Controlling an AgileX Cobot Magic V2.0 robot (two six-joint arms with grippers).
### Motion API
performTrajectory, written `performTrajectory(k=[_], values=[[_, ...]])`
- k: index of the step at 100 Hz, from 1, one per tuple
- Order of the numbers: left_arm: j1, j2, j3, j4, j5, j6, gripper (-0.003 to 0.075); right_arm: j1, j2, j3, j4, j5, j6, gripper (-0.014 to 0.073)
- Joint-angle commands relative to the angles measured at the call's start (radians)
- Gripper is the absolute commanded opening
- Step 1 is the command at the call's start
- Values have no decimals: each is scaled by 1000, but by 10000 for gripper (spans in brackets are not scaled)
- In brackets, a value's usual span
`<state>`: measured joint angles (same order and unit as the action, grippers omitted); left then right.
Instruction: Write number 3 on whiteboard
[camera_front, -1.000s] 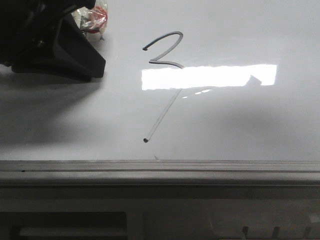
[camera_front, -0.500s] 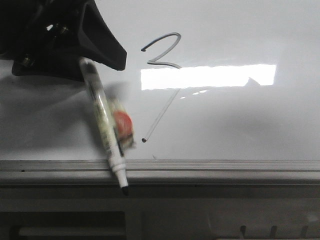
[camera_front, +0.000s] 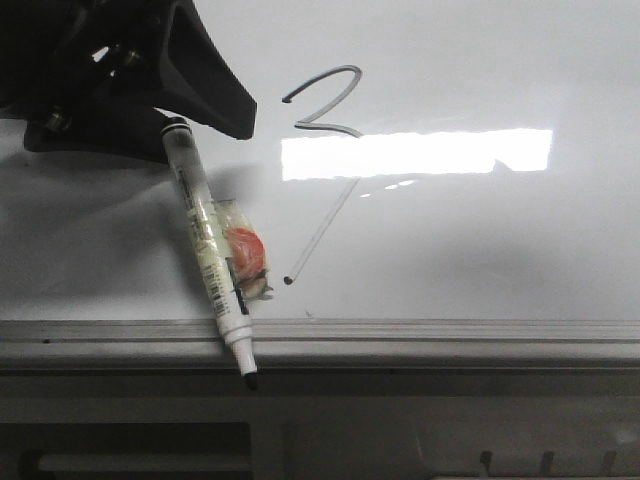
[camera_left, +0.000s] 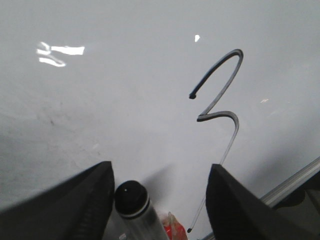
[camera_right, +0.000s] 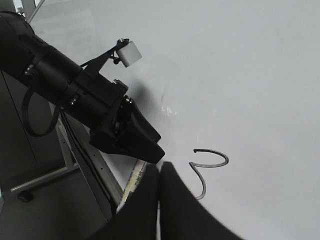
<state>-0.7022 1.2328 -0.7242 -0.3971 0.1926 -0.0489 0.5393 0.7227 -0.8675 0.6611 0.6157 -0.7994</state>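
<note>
Nearest the camera, over the grey rail, a marker lies loose, tip past the board edge, cap end between the left gripper's spread, released fingers. Beyond it on the whiteboard, the number 3 sits just right of those fingers. Right gripper fingers are pressed together, empty.

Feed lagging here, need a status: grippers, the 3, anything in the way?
Left gripper open, white marker pen lying loose below it. Right gripper shut, empty. Dark hand-drawn number 3 on glossy whiteboard. Nothing covering it.
</note>
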Motion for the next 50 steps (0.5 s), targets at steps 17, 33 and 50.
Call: performTrajectory(k=[17, 33, 50], values=[[27, 19, -5, 43, -112, -4, 432, -5, -1, -23, 44, -32, 2, -61], [27, 19, -5, 43, -144, -4, 467, -5, -1, -23, 44, -22, 2, -61], [28, 19, -5, 43, -199, -4, 488, -5, -1, -23, 44, -22, 2, -61]])
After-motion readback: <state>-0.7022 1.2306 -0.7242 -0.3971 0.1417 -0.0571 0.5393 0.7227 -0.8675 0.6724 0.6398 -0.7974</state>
